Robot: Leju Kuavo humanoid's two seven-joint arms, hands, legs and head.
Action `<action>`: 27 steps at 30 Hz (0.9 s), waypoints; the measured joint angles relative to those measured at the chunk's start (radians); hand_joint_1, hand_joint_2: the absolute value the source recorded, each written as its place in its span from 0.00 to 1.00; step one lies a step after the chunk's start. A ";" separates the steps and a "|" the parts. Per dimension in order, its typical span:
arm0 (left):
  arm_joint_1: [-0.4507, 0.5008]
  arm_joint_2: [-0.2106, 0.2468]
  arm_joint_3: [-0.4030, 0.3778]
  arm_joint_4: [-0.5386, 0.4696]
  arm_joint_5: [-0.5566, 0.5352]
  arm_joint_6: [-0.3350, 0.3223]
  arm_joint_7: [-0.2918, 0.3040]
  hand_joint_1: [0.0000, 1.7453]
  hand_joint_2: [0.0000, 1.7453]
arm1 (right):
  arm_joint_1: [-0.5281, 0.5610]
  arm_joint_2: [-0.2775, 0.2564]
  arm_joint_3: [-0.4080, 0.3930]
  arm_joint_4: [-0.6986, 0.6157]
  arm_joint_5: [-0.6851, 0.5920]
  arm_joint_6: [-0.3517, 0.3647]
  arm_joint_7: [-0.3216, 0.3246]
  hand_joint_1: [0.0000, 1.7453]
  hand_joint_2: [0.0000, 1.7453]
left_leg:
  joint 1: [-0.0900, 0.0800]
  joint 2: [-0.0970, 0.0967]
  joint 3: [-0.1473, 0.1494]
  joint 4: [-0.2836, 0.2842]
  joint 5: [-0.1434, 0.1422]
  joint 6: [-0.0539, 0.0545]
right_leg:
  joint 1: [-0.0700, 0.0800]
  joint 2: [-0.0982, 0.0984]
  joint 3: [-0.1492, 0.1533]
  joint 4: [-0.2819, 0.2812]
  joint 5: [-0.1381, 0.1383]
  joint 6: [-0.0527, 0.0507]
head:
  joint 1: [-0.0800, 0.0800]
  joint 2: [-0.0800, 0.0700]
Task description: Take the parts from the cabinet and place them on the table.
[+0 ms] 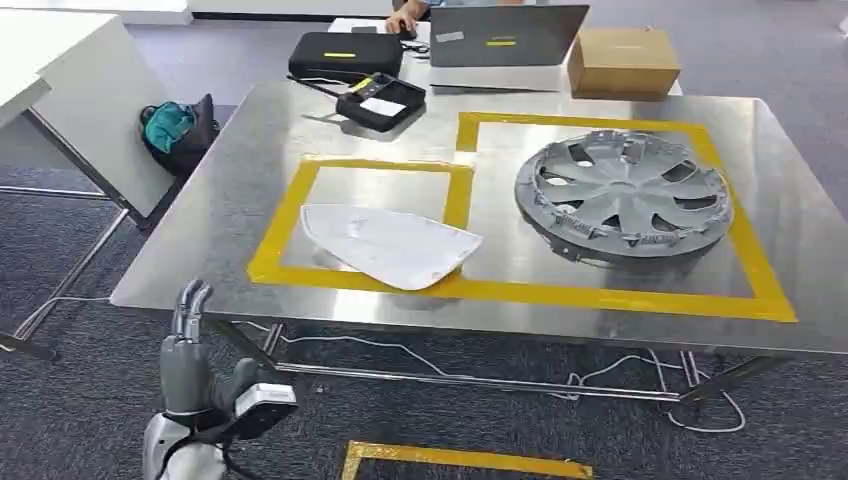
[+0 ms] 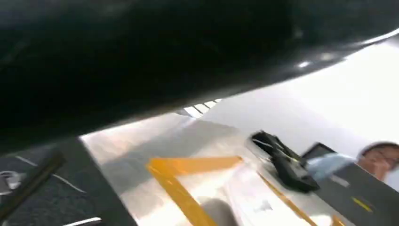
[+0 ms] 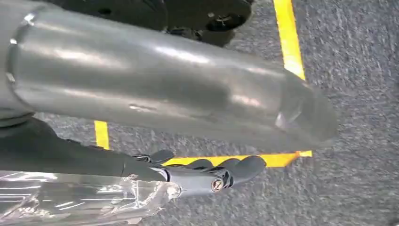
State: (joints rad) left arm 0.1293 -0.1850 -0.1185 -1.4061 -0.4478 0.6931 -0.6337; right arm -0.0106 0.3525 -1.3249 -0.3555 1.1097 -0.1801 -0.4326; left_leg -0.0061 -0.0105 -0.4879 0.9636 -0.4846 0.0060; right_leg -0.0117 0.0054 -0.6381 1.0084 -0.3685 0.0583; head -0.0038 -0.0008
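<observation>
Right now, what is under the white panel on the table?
The white panel lies on the steel table, over the smaller yellow tape frame's near edge. The surface directly beneath is covered.

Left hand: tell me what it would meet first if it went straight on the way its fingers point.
The left hand points up and forward, below the near edge of the metal table. That edge would probably come first, though depth is unclear.

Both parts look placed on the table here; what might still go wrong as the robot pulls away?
The white panel overlaps the yellow tape near the table's front edge, so a nudge might slide it off. The left hand hangs just below that edge and could clip it if raised. The wheel cover seems safely seated.
</observation>
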 joint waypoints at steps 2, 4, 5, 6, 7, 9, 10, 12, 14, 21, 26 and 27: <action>-0.003 -0.008 0.060 0.021 0.060 -0.029 -0.020 0.00 0.00 | 0.004 0.000 0.000 0.000 -0.002 -0.005 0.003 0.00 0.00 | 0.005 0.004 -0.024 -0.003 0.023 0.017 | -0.001 -0.001 -0.028 0.049 -0.081 0.005 | 0.005 0.000; -0.003 -0.015 0.126 0.059 0.096 -0.056 -0.026 0.00 0.00 | 0.004 0.002 0.000 0.000 -0.001 -0.007 0.006 0.00 0.00 | 0.005 0.004 -0.052 -0.002 0.046 0.020 | -0.001 -0.001 -0.062 0.194 -0.202 0.010 | 0.008 0.000; -0.004 -0.016 0.158 0.081 0.101 -0.055 -0.028 0.00 0.00 | 0.004 0.002 0.001 0.000 -0.001 -0.007 0.008 0.00 0.00 | 0.004 0.006 -0.069 0.000 0.059 0.020 | 0.000 -0.001 -0.076 0.267 -0.235 0.013 | 0.008 0.000; -0.010 -0.016 0.184 0.108 0.107 -0.053 -0.028 0.00 0.00 | 0.004 0.002 0.002 0.000 -0.001 -0.006 0.010 0.00 0.00 | 0.004 0.008 -0.086 0.000 0.072 0.019 | 0.000 -0.001 -0.074 0.309 -0.233 0.013 | 0.008 0.000; -0.021 -0.016 0.217 0.150 0.127 -0.060 -0.028 0.00 0.00 | 0.006 0.002 0.002 0.000 0.001 -0.003 0.012 0.00 0.00 | 0.004 0.009 -0.102 0.001 0.084 0.017 | 0.000 -0.001 -0.051 0.305 -0.204 0.014 | 0.008 0.000; -0.039 -0.012 0.282 0.232 0.163 -0.084 -0.028 0.00 0.00 | 0.006 0.002 0.006 0.000 0.004 0.001 0.013 0.00 0.00 | 0.005 0.009 -0.128 0.003 0.104 0.010 | 0.000 -0.001 0.045 0.196 -0.133 0.011 | 0.008 0.000; -0.045 -0.010 0.307 0.261 0.172 -0.089 -0.028 0.00 0.00 | 0.005 0.002 0.010 0.000 0.006 0.002 0.013 0.00 0.00 | 0.006 0.008 -0.139 0.004 0.115 0.004 | -0.001 -0.001 0.117 0.100 -0.124 0.010 | 0.008 0.000; -0.062 0.002 0.350 0.328 0.208 -0.103 -0.029 0.00 0.00 | 0.001 0.002 0.019 0.000 0.011 0.008 0.013 0.00 0.00 | 0.000 0.009 -0.150 0.011 0.133 -0.008 | 0.002 0.005 0.206 -0.042 -0.173 -0.002 | 0.005 0.000; -0.082 0.014 0.394 0.420 0.238 -0.124 -0.029 0.00 0.00 | 0.002 0.003 0.022 0.000 0.016 0.012 0.015 0.00 0.00 | 0.004 0.009 -0.149 0.003 0.154 -0.019 | 0.009 0.004 0.182 -0.031 -0.166 -0.013 | 0.006 0.000; -0.126 0.066 0.535 0.741 0.279 -0.191 -0.029 0.00 0.00 | 0.011 0.005 0.035 0.000 0.034 0.022 0.026 0.00 0.00 | 0.012 0.009 -0.223 0.309 -0.090 -0.054 | 0.003 -0.004 0.094 -0.030 -0.078 -0.050 | -0.003 0.000; -0.147 0.108 0.605 0.960 0.284 -0.219 -0.001 0.00 0.00 | 0.013 0.006 0.045 0.000 0.053 0.032 0.031 0.00 0.00 | 0.022 0.009 0.015 0.049 -0.006 -0.057 | 0.002 -0.005 0.027 -0.016 -0.031 -0.028 | -0.005 0.000; -0.149 0.113 0.610 0.983 0.281 -0.220 0.000 0.00 0.00 | 0.014 0.006 0.045 0.000 0.055 0.032 0.032 0.00 0.00 | 0.018 0.006 0.052 -0.022 -0.026 -0.048 | 0.005 -0.005 0.018 -0.010 -0.026 -0.021 | -0.005 0.000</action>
State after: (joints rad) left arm -0.0192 -0.0717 0.4914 -0.4233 -0.1663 0.4734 -0.6336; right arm 0.0031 0.3582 -1.2795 -0.3555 1.1643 -0.1484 -0.4009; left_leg 0.0119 -0.0047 -0.4354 0.9411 -0.5109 -0.0423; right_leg -0.0071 0.0000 -0.6205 0.9987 -0.3942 0.0369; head -0.0088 -0.0008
